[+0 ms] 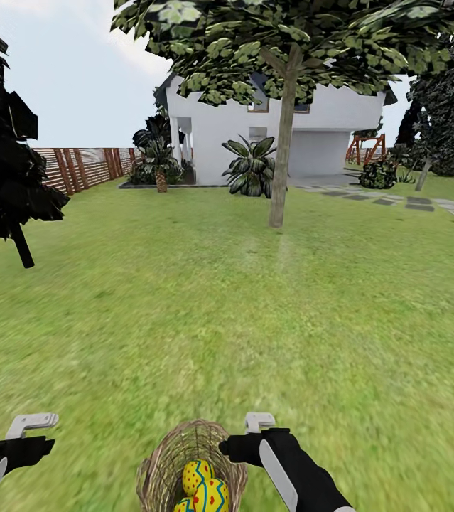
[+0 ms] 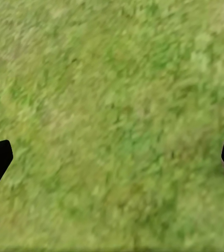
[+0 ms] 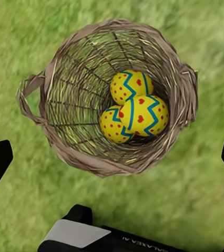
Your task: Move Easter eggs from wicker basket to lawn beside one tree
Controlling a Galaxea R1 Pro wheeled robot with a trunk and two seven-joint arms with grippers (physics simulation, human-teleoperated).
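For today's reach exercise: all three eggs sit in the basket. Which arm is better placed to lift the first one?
Right. Its wrist camera looks straight down into the wicker basket at the Easter eggs, open pincer around it. The left pincer hangs over bare lawn.

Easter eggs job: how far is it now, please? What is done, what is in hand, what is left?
Done: nothing yet; all three eggs lie inside the basket on the lawn.
In hand: the right gripper hovers open above the basket, holding nothing; the left gripper is open over bare grass.
Left: lift out each egg and set all three beside one tree, for example the tree ahead.
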